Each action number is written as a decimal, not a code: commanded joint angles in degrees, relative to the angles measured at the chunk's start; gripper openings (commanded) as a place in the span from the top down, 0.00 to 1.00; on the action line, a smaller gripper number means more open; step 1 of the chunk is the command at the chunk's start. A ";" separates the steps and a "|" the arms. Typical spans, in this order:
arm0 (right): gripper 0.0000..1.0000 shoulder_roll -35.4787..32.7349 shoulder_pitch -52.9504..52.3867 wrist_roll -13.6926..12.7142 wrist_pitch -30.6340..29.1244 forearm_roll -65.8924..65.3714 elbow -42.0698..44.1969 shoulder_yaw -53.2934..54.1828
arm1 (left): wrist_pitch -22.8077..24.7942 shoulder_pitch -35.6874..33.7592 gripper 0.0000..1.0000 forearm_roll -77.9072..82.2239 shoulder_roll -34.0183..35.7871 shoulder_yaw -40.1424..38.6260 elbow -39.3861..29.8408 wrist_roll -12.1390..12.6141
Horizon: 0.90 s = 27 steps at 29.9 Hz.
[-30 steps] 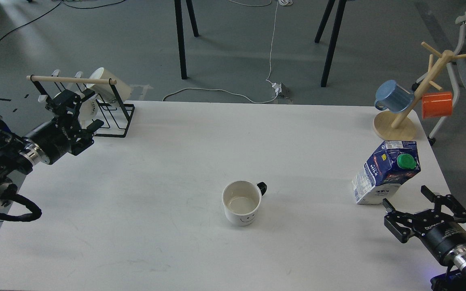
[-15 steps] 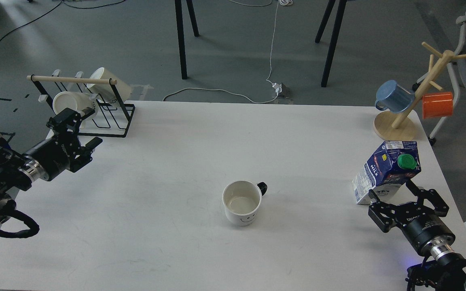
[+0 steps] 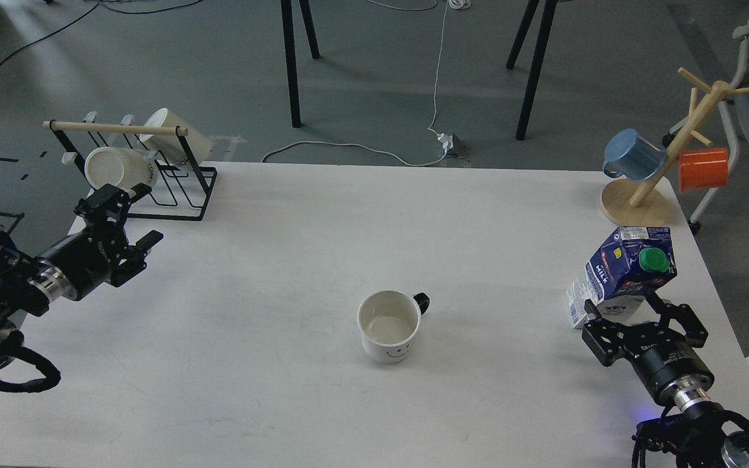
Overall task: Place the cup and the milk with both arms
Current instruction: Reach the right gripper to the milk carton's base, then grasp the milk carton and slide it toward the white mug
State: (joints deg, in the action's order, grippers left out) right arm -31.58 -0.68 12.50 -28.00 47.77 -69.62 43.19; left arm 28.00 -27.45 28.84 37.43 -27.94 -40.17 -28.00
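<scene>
The cream-white cup point(image 3: 389, 326) with a black smiley face and black handle stands upright at the middle front of the white table point(image 3: 322, 221). The milk carton point(image 3: 621, 273), dark blue above and white below with a green cap, stands at the right side. My right gripper point(image 3: 636, 314) is open, its fingers on either side of the carton's lower front, just short of it. My left gripper point(image 3: 124, 221) is open and empty at the table's left edge, far from the cup.
A black wire rack point(image 3: 153, 175) with a wooden rod holds two cream lettered mugs point(image 3: 114, 166) at the back left, just behind my left gripper. A wooden mug tree point(image 3: 667, 162) with a blue mug point(image 3: 631, 155) and an orange mug point(image 3: 703, 169) stands at the back right.
My right gripper has moved forward and left to the base of the milk carton. My left gripper has come down and away from the rack toward the table.
</scene>
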 commanded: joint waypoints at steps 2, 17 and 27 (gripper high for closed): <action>0.02 1.69 -0.11 -0.02 0.00 -0.13 0.01 1.11 | 0.00 0.20 0.01 0.07 -0.26 0.08 0.00 0.00; 0.59 1.96 0.33 1.56 0.00 -0.39 -0.16 1.20 | 0.00 1.17 0.01 0.16 -0.70 0.35 0.00 0.00; 0.62 3.45 0.76 1.56 0.00 -6.18 -6.48 0.49 | 0.00 1.26 0.01 0.16 -0.78 0.35 0.00 0.00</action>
State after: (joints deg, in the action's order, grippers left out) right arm -28.56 -0.24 13.99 -28.00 45.05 -72.78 43.84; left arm 28.00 -26.20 29.01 36.69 -27.60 -40.17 -28.00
